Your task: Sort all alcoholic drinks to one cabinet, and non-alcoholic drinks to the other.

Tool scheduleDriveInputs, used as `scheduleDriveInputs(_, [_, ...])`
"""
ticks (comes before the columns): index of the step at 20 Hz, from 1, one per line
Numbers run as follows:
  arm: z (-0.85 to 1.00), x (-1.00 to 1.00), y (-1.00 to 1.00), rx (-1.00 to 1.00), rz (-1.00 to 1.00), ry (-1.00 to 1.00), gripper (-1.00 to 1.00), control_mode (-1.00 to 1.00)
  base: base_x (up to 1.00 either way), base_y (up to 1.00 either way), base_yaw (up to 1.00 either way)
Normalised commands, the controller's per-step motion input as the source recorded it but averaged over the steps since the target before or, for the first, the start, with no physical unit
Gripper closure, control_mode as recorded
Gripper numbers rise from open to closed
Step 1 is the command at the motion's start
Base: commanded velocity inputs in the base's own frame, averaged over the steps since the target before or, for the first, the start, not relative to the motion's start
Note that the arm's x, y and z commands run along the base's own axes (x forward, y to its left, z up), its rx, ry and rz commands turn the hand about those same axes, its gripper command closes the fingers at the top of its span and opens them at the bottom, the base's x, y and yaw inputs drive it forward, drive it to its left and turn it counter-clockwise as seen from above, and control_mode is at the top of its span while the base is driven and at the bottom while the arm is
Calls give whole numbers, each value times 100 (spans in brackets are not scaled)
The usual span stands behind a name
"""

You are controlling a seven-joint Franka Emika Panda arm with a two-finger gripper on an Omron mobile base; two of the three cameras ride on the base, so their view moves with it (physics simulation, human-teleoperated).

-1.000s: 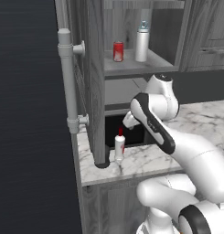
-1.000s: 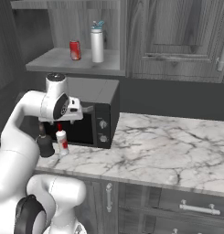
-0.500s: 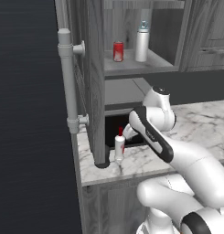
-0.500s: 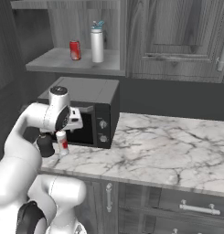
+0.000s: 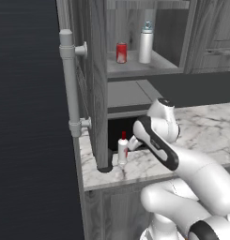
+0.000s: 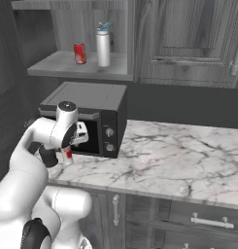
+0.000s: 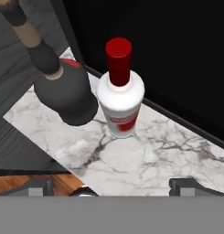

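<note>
The gripper (image 7: pixel 113 186) is spread to its widest and holds nothing; its 2 fingertips (image 7: pixel 36 186) rise at 6 o'clock in the hand view, aimed at the 2 alcoholic drinks standing upright on the marble counter (image 7: pixel 131 160). The small white bottle (image 7: pixel 120 101) with the red cap stands near the middle of that view, and the squat dark bottle (image 7: pixel 65 89) sits just beside it at 9 o'clock, its long neck leaning toward 11 o'clock; whether they touch is hard to tell. Both stand close to the counter's front edge, in front of the dark microwave (image 6: pixel 91 116).

The 2 non-alcoholic drinks, the red can (image 6: pixel 80 53) and the pale-grey bottle (image 6: pixel 103 46), already stand side by side on the open upper cabinet shelf (image 6: pixel 67 65).

The main risk, as I judge it, is crowding: with the jaws this wide, 1 finger coming down on the white bottle's 9 o'clock side could strike the dark bottle and tip it or push it off the edge. The white bottle is narrow and top-heavy, so an off-centre approach could topple it. Lifting out, the arm could also clip the microwave.
</note>
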Motion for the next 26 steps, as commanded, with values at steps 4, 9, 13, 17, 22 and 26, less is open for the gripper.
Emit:
scheduleDriveInputs(4, [-20,0,0,3,8,-6,-100,-100,0,0,0])
scheduleDriveInputs(9, [-11,0,0,3,6,-9,-100,-100,0,0,0])
scheduleDriveInputs(13, [-9,0,1,2,2,-10,-100,-100,0,0,0])
scheduleDriveInputs(17, [-7,0,3,2,0,-7,-100,-100,0,0,0])
scheduleDriveInputs(22, [-7,2,3,2,0,-2,-100,-100,0,0,0])
scheduleDriveInputs(26, [-6,1,2,2,0,0,-100,-100,0,0,0])
